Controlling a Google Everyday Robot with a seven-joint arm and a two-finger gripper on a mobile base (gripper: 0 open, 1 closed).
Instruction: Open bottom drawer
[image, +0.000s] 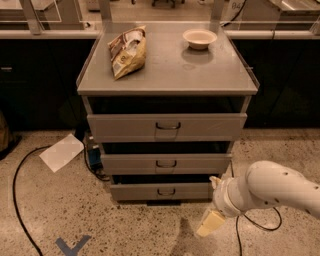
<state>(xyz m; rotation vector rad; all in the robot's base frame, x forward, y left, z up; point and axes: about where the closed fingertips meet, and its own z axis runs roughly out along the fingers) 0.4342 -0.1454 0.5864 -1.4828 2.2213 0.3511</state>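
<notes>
Speckled floor holds one three-drawer cabinet; gripper hangs near bottom drawer.

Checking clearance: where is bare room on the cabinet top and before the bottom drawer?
Cabinet top: bare front half, and the strip between bag and bowl. Floor before the bottom drawer is bare; the gripper hangs low at its right end. Paper and cable crowd the left.

Bottom drawer, narrow grey front, dark wire handle at centre, closed, hand near its right end
</notes>
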